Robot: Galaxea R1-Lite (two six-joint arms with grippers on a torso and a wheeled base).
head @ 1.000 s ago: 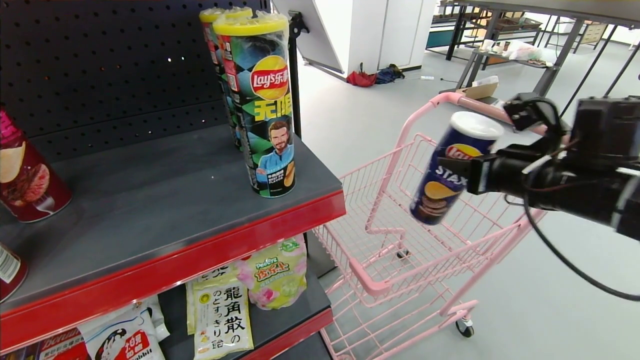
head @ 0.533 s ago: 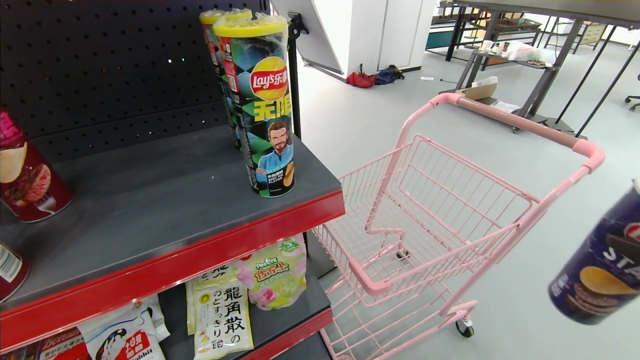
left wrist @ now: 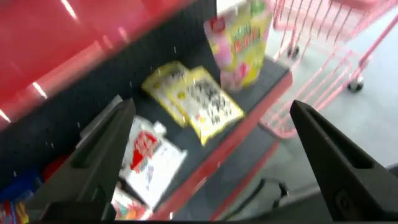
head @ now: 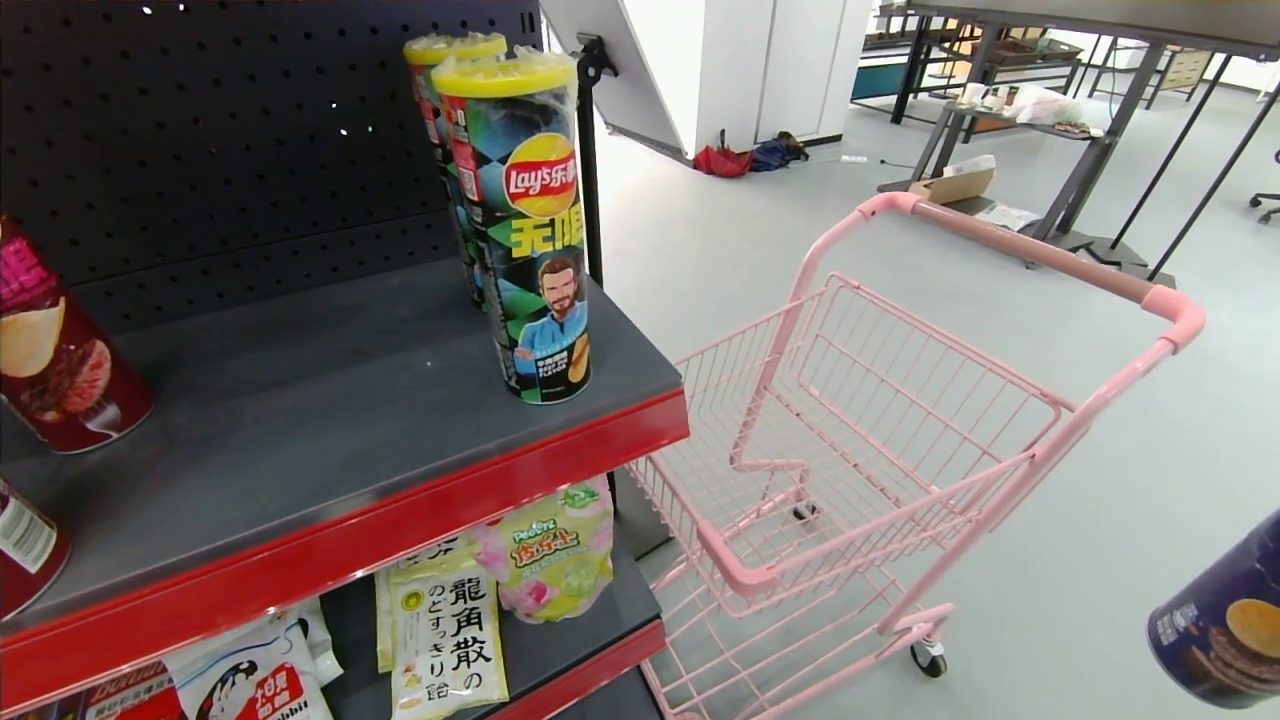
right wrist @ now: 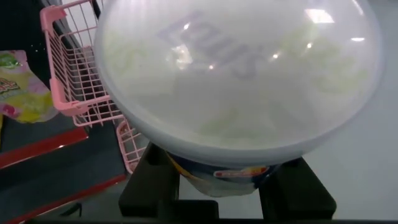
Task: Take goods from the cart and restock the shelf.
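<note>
A dark blue chip can (head: 1222, 640) with a clear plastic lid (right wrist: 239, 81) hangs at the head view's lower right edge, right of the pink cart (head: 1000, 240) and well off the floor. My right gripper (right wrist: 224, 190) is shut on it, a black finger (right wrist: 149, 186) on either side of its body. The top shelf board (head: 330, 400) carries two tall green cans with yellow lids (head: 530, 230) near its right end. My left gripper (left wrist: 214, 155) is open, down in front of the lower shelf, with nothing between its fingers.
Dark red cans (head: 60, 360) stand at the shelf's left end. Snack bags (head: 450, 630) lie on the lower shelf (left wrist: 249, 130). The top shelf has bare room between the red and green cans. Tables stand across the room behind the cart.
The blue can, held by my right gripper, has swung from above the cart to the right and down to the picture's lower right edge. The head view has shifted slightly.
</note>
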